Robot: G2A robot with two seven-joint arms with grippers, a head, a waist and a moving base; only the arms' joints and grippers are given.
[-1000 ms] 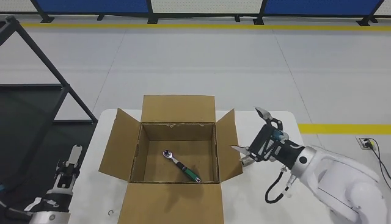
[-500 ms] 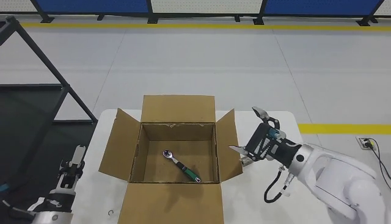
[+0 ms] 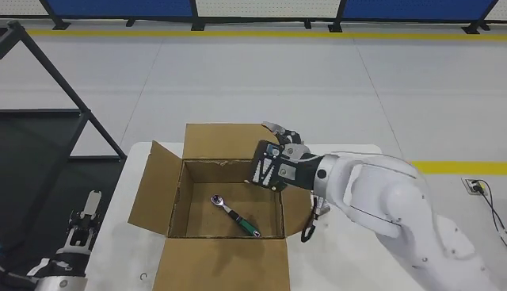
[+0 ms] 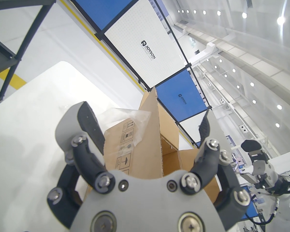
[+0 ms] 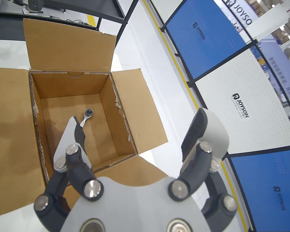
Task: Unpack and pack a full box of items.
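Observation:
An open cardboard box (image 3: 202,259) stands on the white table, all flaps folded out. On its floor lies a ratchet wrench (image 3: 235,214) with a green-and-black handle, also seen in the right wrist view (image 5: 87,115). My right gripper (image 3: 268,155) hangs open above the box's back right corner, well above the wrench, with nothing between its fingers (image 5: 195,131). My left gripper (image 3: 89,208) is low at the table's front left edge, open and empty. In its wrist view the left gripper (image 4: 147,126) faces the box's outer wall (image 4: 125,146).
A dark metal rack (image 3: 47,132) stands left of the table (image 3: 135,251). A strip of clear film (image 4: 133,119) clings to the box's outer wall. Bare table shows to the right of the box (image 3: 356,259).
My right arm has swung left from beside the right flap to above the box's back right corner. The left gripper has barely shifted.

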